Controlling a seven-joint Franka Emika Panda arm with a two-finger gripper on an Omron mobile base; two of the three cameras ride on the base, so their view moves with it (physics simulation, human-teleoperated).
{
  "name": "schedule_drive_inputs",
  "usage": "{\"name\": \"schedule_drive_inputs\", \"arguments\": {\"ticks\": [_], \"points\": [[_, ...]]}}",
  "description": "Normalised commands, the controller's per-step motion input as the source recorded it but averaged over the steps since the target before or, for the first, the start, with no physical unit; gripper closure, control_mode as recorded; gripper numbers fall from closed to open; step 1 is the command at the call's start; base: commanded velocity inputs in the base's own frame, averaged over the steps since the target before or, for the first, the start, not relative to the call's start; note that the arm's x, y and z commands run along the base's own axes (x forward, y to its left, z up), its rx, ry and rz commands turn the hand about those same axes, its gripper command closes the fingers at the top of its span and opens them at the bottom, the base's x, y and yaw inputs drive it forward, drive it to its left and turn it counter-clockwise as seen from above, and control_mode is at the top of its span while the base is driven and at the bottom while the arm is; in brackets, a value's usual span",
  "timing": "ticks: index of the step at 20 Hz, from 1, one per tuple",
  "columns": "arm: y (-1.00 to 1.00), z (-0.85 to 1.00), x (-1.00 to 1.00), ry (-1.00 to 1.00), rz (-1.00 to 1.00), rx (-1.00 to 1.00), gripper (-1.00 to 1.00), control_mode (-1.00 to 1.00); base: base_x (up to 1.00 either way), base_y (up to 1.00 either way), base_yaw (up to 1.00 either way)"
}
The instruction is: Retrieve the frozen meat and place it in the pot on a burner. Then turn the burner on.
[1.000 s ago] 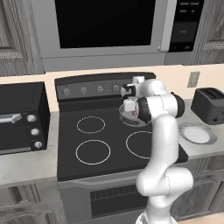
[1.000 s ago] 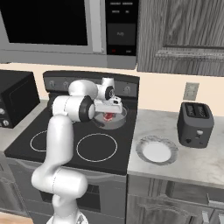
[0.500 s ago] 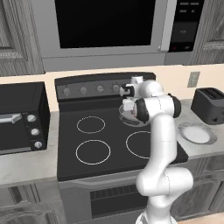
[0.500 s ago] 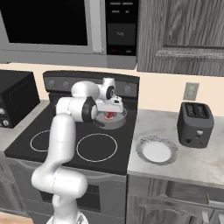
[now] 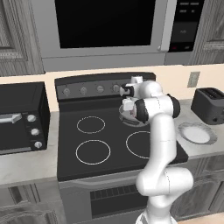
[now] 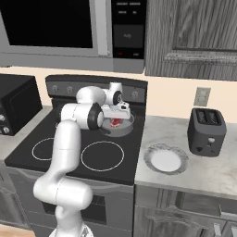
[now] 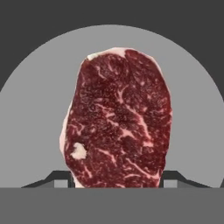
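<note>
In the hand view the frozen meat (image 7: 118,118), a dark red slab with pale marbling, hangs between my gripper (image 7: 117,180) fingertips (image 7: 60,178), which press on its two sides. Behind it lies the round grey floor of the pot (image 7: 30,109). From the right base view the pot (image 6: 127,129) sits on the stove's back right burner, with the meat (image 6: 115,122) just inside its rim under my gripper (image 6: 115,114). In the left base view my gripper (image 5: 127,106) hovers at the pot (image 5: 128,117), the arm covering much of it.
Burner knobs (image 5: 83,90) line the stove's back panel. A white plate (image 6: 165,159) and a black toaster (image 6: 206,131) stand on the counter to the right. A toaster oven (image 5: 19,117) is at the left, a microwave (image 5: 105,26) overhead.
The hand has shifted only slightly over the pot. The meat stays between the fingers.
</note>
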Motion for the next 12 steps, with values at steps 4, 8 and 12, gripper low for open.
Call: {"name": "schedule_drive_inputs", "arguments": {"ticks": [4, 8, 12], "points": [[0.0, 0.0, 0.0, 0.0, 0.0, 0.0, -1.0, -1.0, 0.0, 0.0, 0.0], [0.0, 0.0, 0.0, 0.0, 0.0, 0.0, -1.0, -1.0, 0.0, 0.0, 0.0], [0.0, 0.0, 0.0, 0.0, 0.0, 0.0, -1.0, -1.0, 0.0, 0.0, 0.0]]}}
